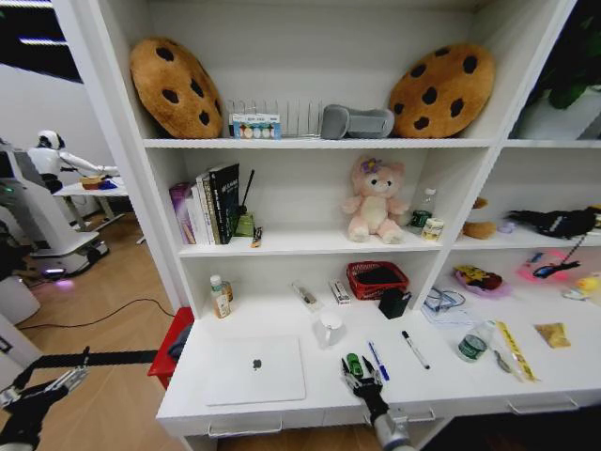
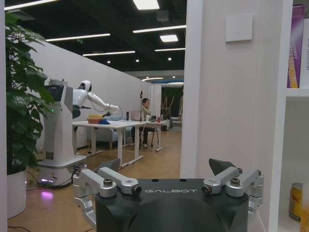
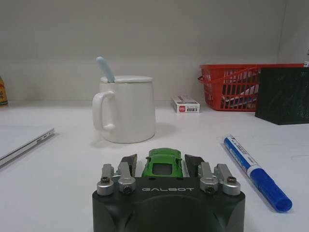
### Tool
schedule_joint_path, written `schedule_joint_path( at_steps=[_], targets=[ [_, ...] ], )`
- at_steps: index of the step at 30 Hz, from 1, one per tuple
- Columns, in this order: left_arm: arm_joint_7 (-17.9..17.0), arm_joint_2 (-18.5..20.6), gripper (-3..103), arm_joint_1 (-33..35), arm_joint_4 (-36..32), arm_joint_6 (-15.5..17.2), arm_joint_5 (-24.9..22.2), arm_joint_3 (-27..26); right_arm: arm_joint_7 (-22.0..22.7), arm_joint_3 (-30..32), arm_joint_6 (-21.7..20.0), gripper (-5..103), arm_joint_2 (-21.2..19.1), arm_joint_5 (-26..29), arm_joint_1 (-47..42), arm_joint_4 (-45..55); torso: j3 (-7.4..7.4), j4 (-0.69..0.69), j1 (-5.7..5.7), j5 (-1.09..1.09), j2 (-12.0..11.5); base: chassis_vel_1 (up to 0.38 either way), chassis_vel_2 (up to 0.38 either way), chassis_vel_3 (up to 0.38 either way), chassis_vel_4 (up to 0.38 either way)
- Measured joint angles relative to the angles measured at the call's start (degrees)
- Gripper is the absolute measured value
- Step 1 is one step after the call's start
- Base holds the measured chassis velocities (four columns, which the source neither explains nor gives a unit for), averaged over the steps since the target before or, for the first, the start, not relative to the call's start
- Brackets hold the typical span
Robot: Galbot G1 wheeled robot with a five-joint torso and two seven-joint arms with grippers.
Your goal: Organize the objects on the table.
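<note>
The green car [image 3: 163, 162] sits on the white desk [image 1: 282, 413] near its front edge, squarely between the jaws of the right gripper [image 3: 164, 165]. The jaws stand on either side of its body, spread, and they look just short of touching it, so I judge it not yet gripped. The car's long axis runs away from the wrist toward the mug [image 3: 126, 108], in line with the gripper's reach, so the jaws would close across its narrow width. Just to the right lies the blue pen [image 3: 256, 171], angled and near the gripper's outer finger; it is the closest thing a sideways slip could knock. The black pen [image 1: 415, 349] lies farther right on the desk. To the left is the laptop [image 1: 255, 369], well apart, with bare desk between. Behind stand the mug, a red basket [image 3: 232, 86] and a small box [image 3: 186, 104], leaving open room ahead. The left gripper [image 2: 168, 186] hangs off the desk's left end, out over the floor, jaws spread and holding nothing; the right arm is plainly nearer.
</note>
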Motion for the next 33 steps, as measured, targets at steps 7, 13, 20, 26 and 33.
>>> schedule_joint_path(
  at_steps=[7,13,20,26,33],
  targets=[
    [0.00,0.02,100,0.00,-0.03,0.03,0.00,-0.01,0.04,0.32,-0.04,37,-0.16,-0.41,-0.28,0.41,0.00,0.00,0.00,0.00,0.00,0.000,0.000,0.000,0.000],
    [-0.01,0.04,100,0.00,-0.03,0.07,-0.01,-0.01,0.19,1.63,-0.15,37,-0.59,-0.64,-2.15,3.39,0.00,0.00,0.00,0.01,0.00,0.000,0.000,0.000,0.000],
    [-0.04,0.05,100,0.00,-0.04,0.08,-0.01,-0.01,2.38,5.95,-2.72,37,-3.57,3.24,-9.00,17.53,0.00,-0.01,0.00,-0.01,0.00,0.000,0.000,0.000,0.000],
    [-0.05,0.05,100,0.00,-0.04,0.08,-0.01,-0.02,3.93,9.08,-6.03,37,-9.59,9.10,-9.25,29.99,0.00,-0.01,-0.01,0.00,0.00,0.000,0.000,0.000,0.000],
    [-0.08,0.06,100,0.00,-0.05,0.09,-0.01,-0.02,5.14,9.11,-10.21,37,-17.17,17.78,3.47,32.35,0.00,0.01,0.00,0.02,0.00,0.000,0.000,0.000,0.000]
  ],
)
